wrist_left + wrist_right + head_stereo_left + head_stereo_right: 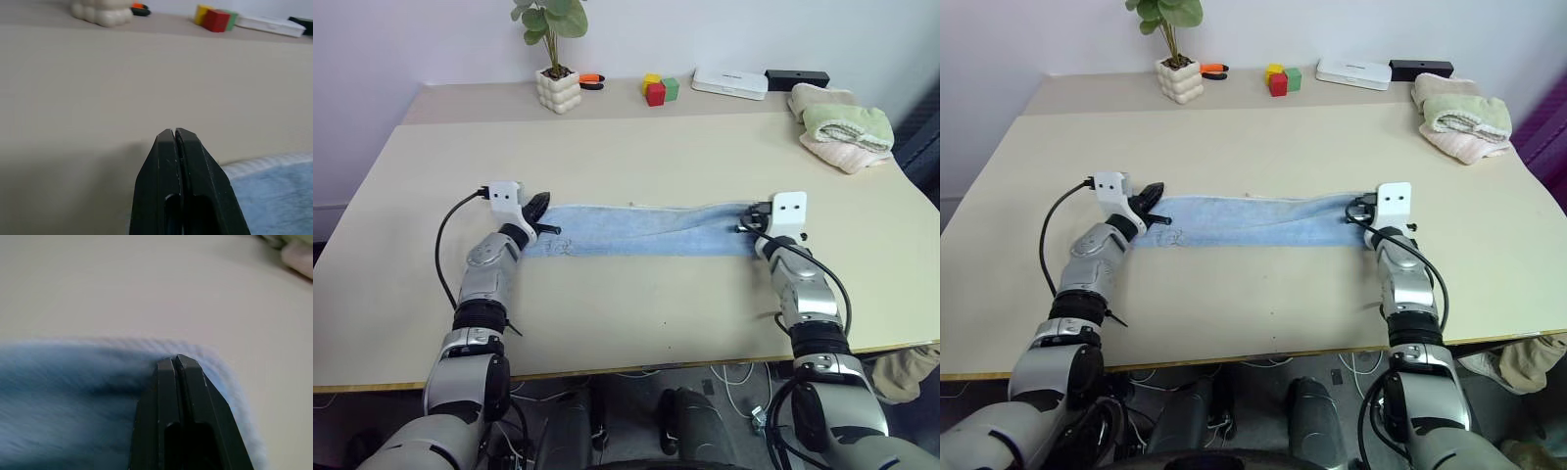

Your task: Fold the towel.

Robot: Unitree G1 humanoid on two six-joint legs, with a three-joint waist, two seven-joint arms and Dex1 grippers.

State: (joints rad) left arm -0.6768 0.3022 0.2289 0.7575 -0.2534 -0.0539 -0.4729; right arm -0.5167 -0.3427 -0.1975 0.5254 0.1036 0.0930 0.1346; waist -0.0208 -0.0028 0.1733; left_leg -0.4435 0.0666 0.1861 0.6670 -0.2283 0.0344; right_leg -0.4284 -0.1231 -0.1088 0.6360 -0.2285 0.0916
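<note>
The light blue towel (646, 231) lies on the table (636, 157) as a long narrow strip running left to right, with its pale stitched edge along the far side. My left gripper (540, 208) sits at the strip's left end, shut, with its fingertips (174, 133) over bare table just beside the towel's corner (274, 186). At the right end my right gripper (749, 217) is shut too, its fingers (176, 363) lying level over the towel's far corner (73, 396). No cloth shows between either pair of fingers.
Along the table's far edge stand a potted plant (558, 88), an orange-handled tool (592, 80), coloured blocks (658, 89), a white box (729, 82) and a black box (796, 76). A stack of folded green and cream towels (842, 125) lies at the far right.
</note>
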